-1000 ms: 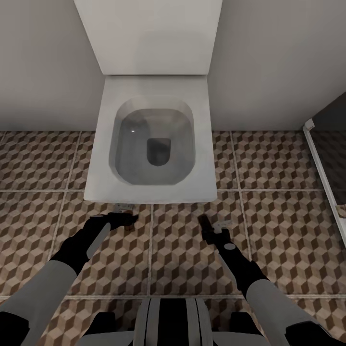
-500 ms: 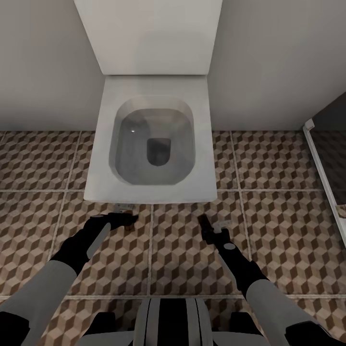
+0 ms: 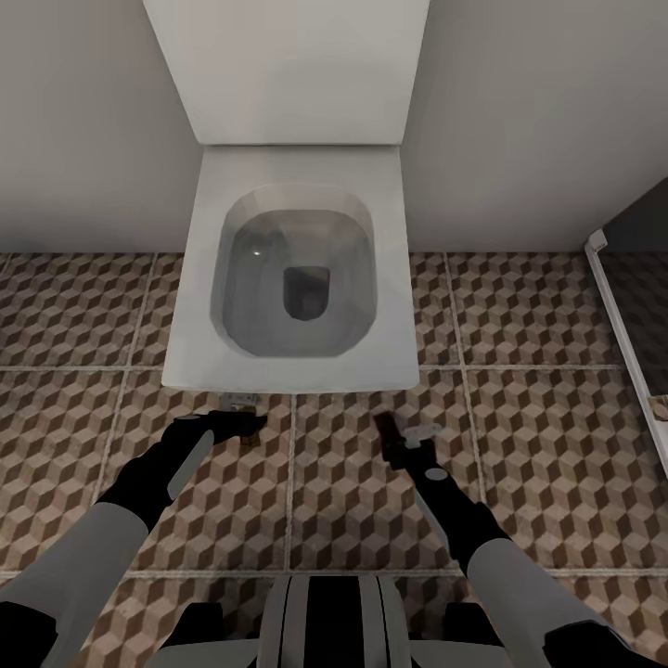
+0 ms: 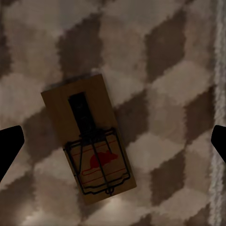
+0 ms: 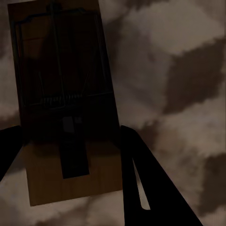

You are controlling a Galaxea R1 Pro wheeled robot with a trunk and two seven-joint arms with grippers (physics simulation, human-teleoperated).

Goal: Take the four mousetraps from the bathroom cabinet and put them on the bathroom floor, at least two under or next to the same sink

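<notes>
Currently catalogued, all places taken from the toilet (image 3: 297, 269):

- Bathroom floor (image 3: 83, 315) — cube-patterned tiles on both sides of the toilet and in front of it.
- Left gripper (image 3: 243, 422) — low over the tiles just in front of the toilet's front edge; in the left wrist view its fingertips (image 4: 9, 148) stand wide apart with nothing between them; unchanged against the earlier head pictures.
- First mousetrap (image 4: 88, 137) — flat on the tiles under that gripper, red mark up, clear of both fingertips; a pale sliver (image 3: 237, 401) at the toilet's front edge may be this trap, too small to be sure.
- Right gripper (image 3: 397, 438) — in front of the toilet's front right corner; it has shifted slightly toward the toilet's centre line since half a second ago.
- Second mousetrap (image 5: 63, 101) — between the right fingers (image 5: 146, 183), which sit against its two long edges; reads as gripped; contact with the floor cannot be told.
- Sink: not among the items listed.

Assessment: one trap appears delivered to the floor; the right arm's small shift suggests placement under way; by the toilet, neither trap yet satisfies the sink clause.
</notes>
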